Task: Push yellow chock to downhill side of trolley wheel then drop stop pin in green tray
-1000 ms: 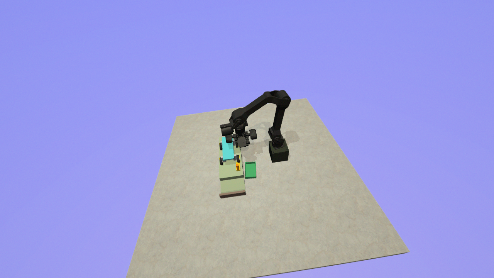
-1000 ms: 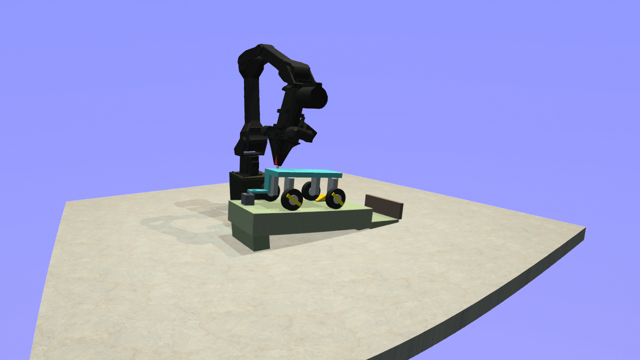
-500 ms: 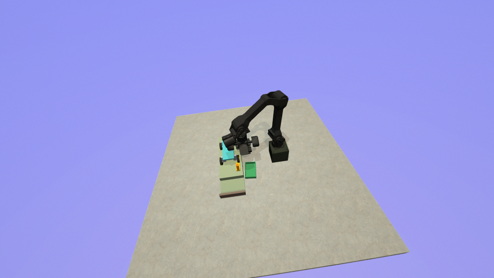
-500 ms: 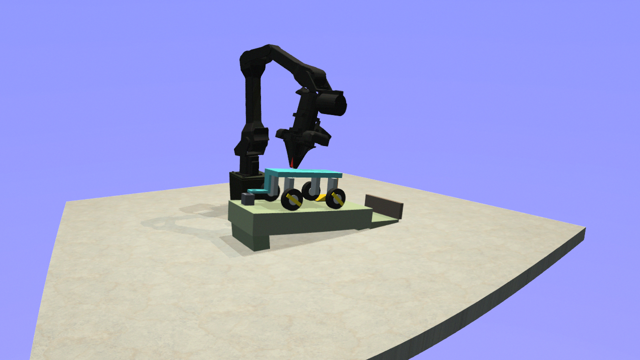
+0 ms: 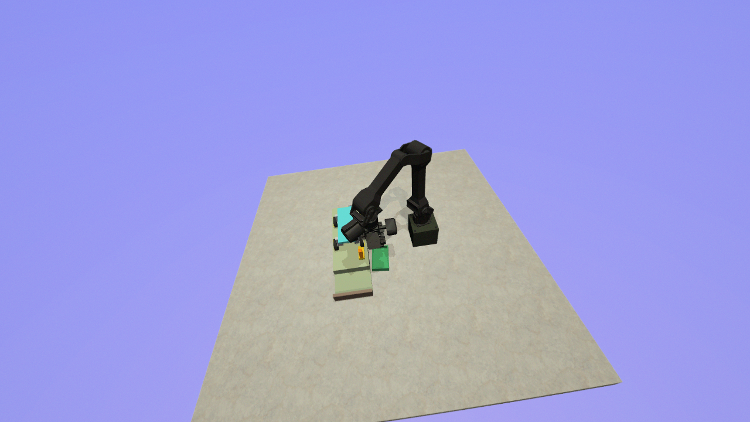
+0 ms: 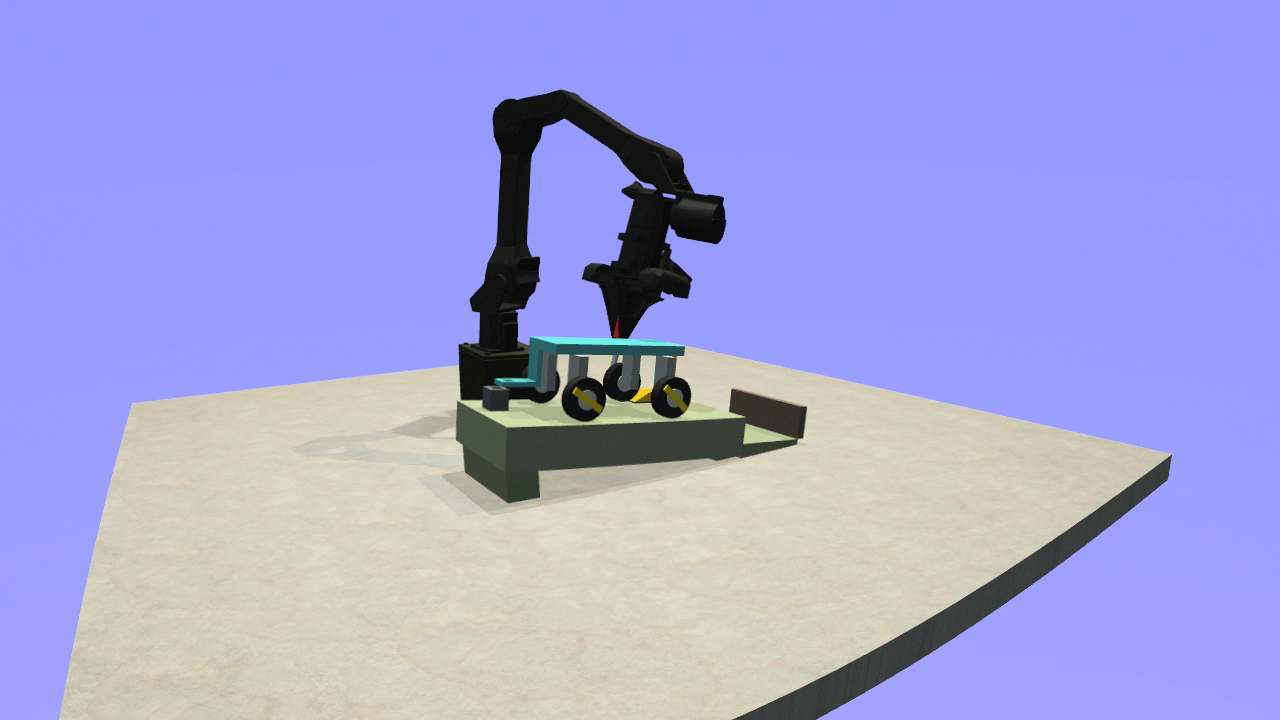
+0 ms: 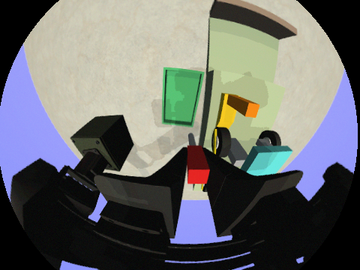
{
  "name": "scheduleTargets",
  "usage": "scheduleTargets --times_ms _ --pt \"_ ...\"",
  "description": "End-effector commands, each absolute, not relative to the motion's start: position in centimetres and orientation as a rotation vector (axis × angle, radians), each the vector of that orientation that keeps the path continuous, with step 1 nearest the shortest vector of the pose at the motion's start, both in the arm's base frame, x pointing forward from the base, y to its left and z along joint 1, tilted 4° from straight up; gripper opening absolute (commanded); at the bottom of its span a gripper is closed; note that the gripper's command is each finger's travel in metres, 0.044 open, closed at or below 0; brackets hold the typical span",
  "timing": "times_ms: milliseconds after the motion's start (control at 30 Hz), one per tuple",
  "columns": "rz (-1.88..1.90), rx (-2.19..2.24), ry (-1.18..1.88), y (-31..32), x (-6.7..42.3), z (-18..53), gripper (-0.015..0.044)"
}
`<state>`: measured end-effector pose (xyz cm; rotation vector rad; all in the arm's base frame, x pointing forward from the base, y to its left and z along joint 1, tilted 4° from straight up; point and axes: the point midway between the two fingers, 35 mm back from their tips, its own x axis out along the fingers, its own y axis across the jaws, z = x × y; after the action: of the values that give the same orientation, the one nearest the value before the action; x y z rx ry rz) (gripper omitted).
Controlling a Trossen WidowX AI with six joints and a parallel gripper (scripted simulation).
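You are carrying the stop pin [image 7: 197, 167] toward the green tray [image 7: 182, 96]; its red head is pinched between the gripper [image 7: 196, 190] fingers, clear of the trolley.

Gripper is hanging above the trolley's [image 6: 605, 345] cyan deck, on the side nearer the arm's base [image 6: 469, 379]. In the exterior view the red of the pin is showing just above the deck edge.

Yellow chock [image 7: 226, 114] with its orange handle [image 7: 245, 105] is sitting on the ramp [image 6: 617, 438], tight against the downhill side of a wheel [image 7: 223, 141] as far as the wrist view shows. Chocking step looks done; trolley is standing on the ramp's upper part.

Tray is lying on the table [image 5: 419, 325] just beside the ramp, ahead of the fingers in the wrist view.

Next: you are needing to travel on over the tray's middle, lower a little, then spread the fingers to release. After that, retreat with the fingers apart, well away from the trolley.
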<state>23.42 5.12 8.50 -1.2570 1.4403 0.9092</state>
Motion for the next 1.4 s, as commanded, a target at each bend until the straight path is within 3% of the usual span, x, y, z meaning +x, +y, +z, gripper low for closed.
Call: scheduleTargets --times_ms 0,500,1367 --pt "0.906 -1.251 1.435 6.64 23.73 8.55 0.0" --pt "1.147 -1.428 1.282 6.5 23.64 8.54 0.0" --pt "1.743 -1.886 0.681 5.94 23.54 8.55 0.0"
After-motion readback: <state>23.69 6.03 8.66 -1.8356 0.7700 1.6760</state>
